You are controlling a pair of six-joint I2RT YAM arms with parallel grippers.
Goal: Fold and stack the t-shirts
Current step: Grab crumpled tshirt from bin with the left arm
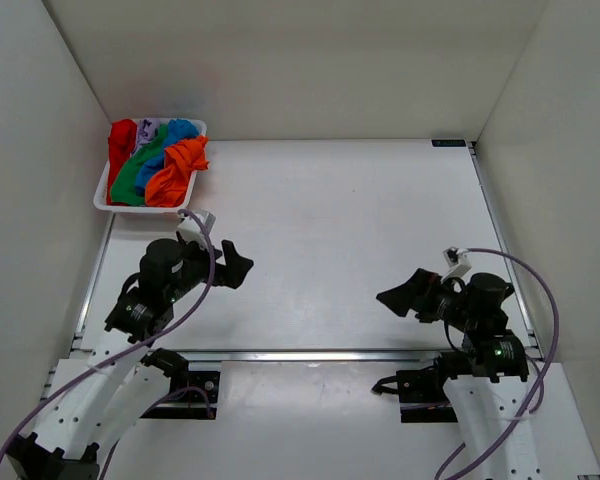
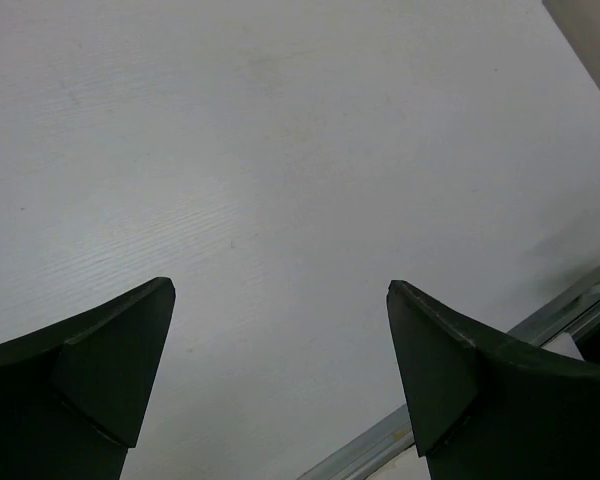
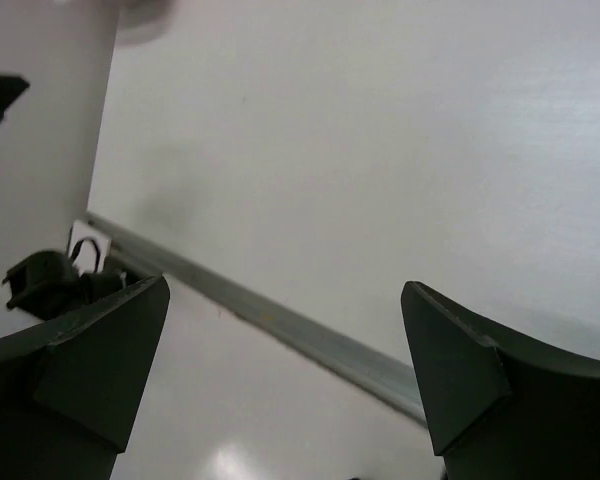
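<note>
T-shirts (image 1: pixel 158 165), five counted, bunched in one tray (image 1: pixel 120 208) at tabletop (image 1: pixel 330 220) far-left corner. Two hands: left hand (image 2: pixel 280 288) wide, empty; right hand (image 3: pixel 285 285) wide, empty.

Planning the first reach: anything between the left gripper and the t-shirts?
Top view: only bare table and the white tray's near rim lie between left gripper and t-shirts.

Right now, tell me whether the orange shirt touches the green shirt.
Touching. The top view shows the orange shirt bunched against the green shirt, no gap.
</note>
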